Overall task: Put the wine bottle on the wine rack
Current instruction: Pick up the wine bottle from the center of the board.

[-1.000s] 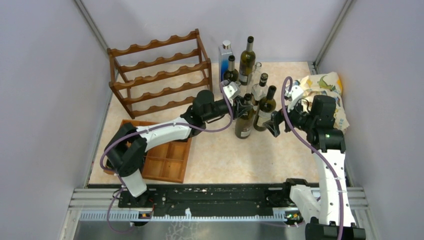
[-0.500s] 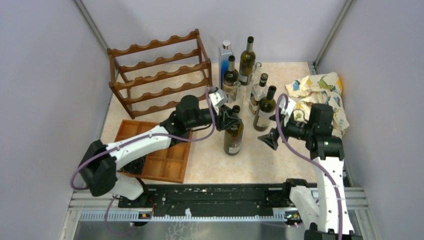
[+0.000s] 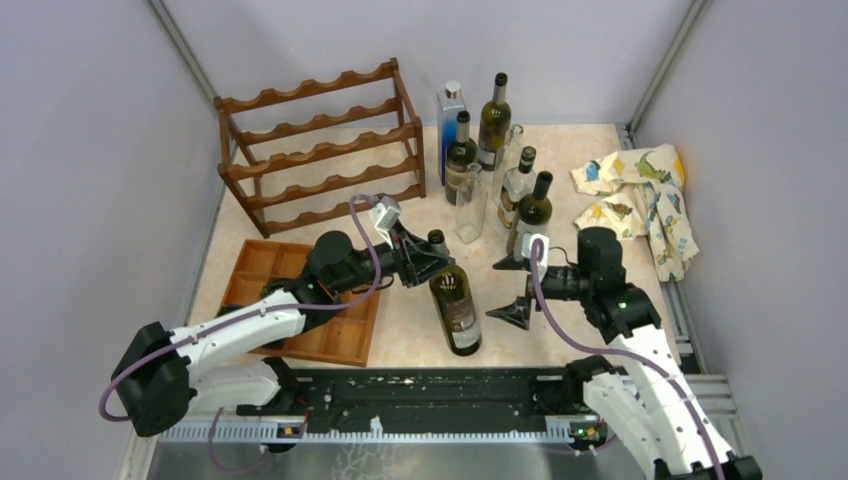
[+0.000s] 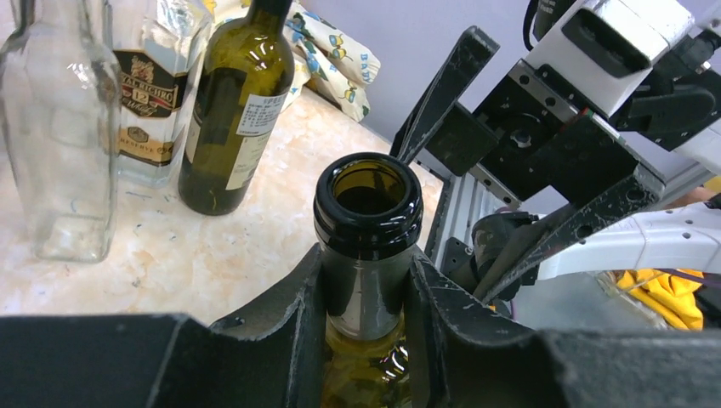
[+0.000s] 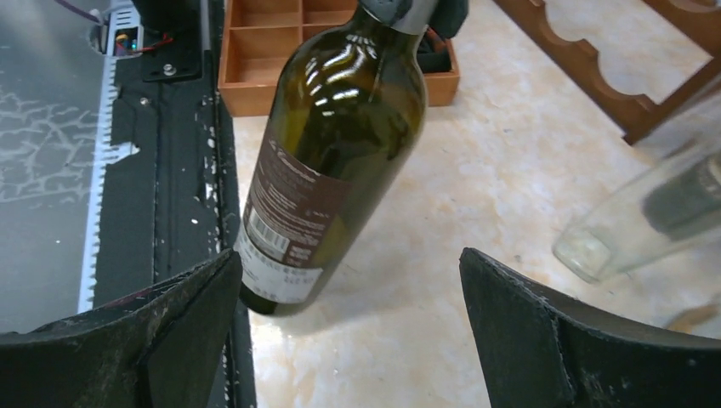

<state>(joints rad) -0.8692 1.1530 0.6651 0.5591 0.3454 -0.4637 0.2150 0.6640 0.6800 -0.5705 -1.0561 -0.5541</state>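
A dark green wine bottle with a brown label hangs tilted over the table's near middle, its base toward the front edge. My left gripper is shut on its neck, just under the open mouth. In the right wrist view the bottle leans with its base beside my left-hand finger. My right gripper stands wide open just right of the bottle, holding nothing. The dark reddish-brown wine rack stands at the back left with its scalloped rails bare.
Several upright bottles cluster at the back middle, one of them clear glass. A patterned cloth lies at the back right. A flat wooden compartment tray sits near the front left, under my left arm.
My left gripper has drawn the bottle out of the cluster toward the front and tipped it over. My right arm has pulled back toward the front, following alongside.
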